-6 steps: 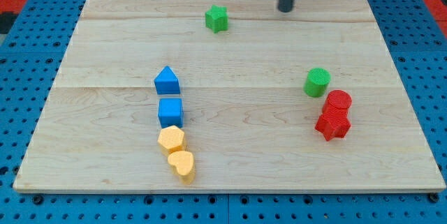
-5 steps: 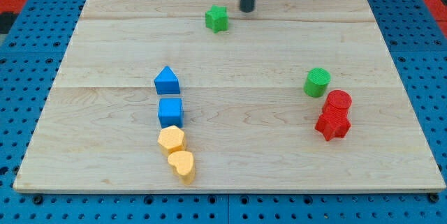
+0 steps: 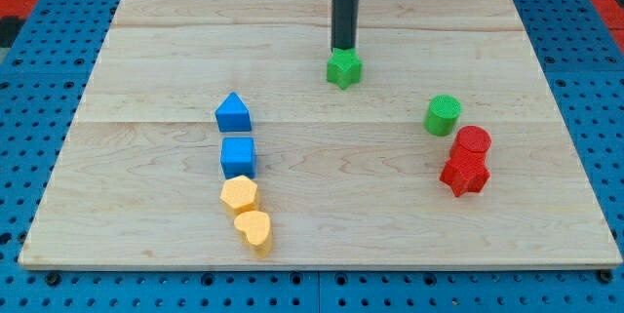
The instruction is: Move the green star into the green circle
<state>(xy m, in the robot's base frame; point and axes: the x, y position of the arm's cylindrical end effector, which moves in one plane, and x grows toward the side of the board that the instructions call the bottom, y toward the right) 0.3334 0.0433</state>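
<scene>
The green star (image 3: 343, 68) lies near the board's upper middle. My tip (image 3: 342, 50) stands right behind it, at its top edge, touching or almost touching it. The green circle (image 3: 443, 115) is a short cylinder to the lower right of the star, about a hundred pixels away. The rod comes down from the view's top.
A red cylinder (image 3: 473, 141) and a red star (image 3: 464, 174) sit just below the green circle. On the left stand a blue house-shaped block (image 3: 233, 112), a blue cube (image 3: 238, 157), a yellow hexagon (image 3: 239, 196) and a yellow heart (image 3: 253, 229). The wooden board (image 3: 146, 59) lies on blue pegboard.
My tip swept from the upper right to the left, then came down behind the green star. The star has moved right and down, toward the green circle.
</scene>
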